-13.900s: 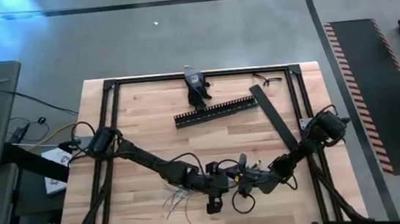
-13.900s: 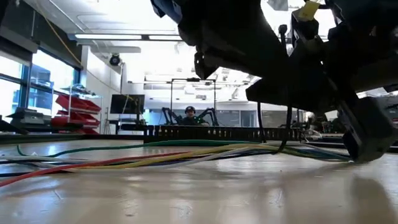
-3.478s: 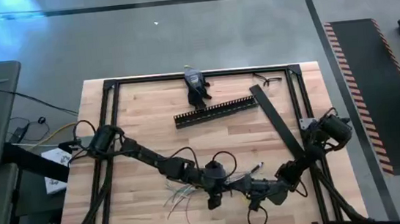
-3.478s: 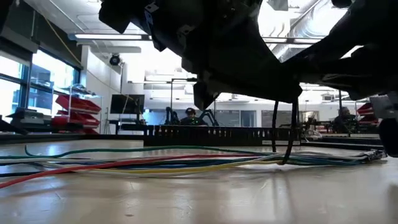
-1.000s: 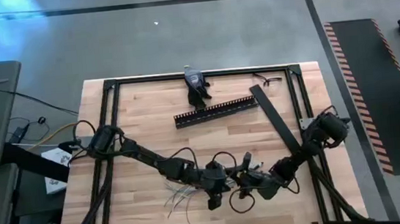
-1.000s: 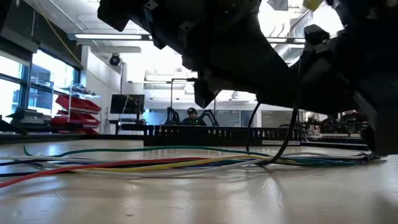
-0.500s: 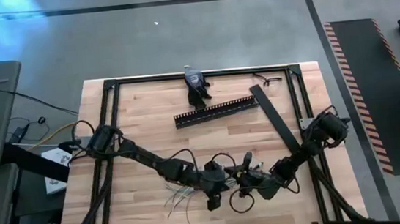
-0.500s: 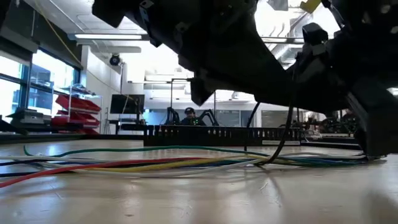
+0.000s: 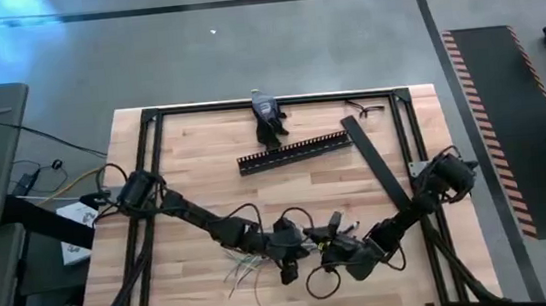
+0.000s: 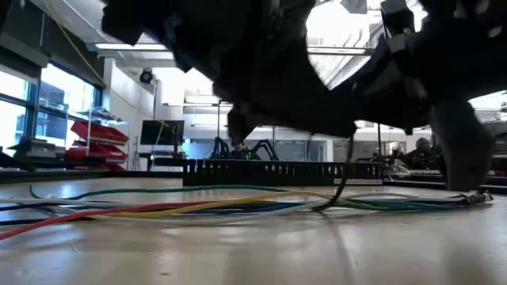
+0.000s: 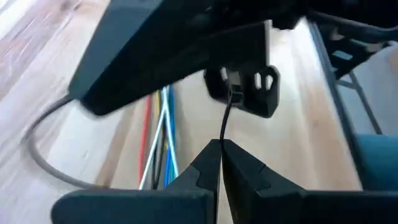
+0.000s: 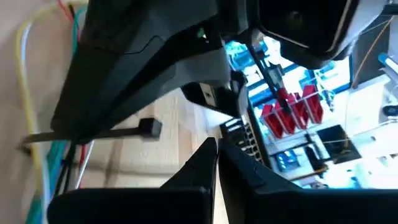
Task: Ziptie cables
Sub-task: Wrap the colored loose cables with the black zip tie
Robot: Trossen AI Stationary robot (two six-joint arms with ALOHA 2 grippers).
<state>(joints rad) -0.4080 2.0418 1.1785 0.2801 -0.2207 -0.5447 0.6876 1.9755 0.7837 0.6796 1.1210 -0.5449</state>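
Near the table's front edge my left claw point(image 11: 219, 144) pinches the zip tie's point(image 11: 227, 118) thin tail; right claw point(image 12: 216, 144) looks shut, seemingly empty. Tugging crooked could slip the loop off the cables point(image 10: 198, 207).

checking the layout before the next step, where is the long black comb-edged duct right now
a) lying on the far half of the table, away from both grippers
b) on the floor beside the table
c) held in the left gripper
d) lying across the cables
a: in the high view the comb-edged duct lies on the table's far half, while the left gripper and right gripper meet near the front edge over the cables.
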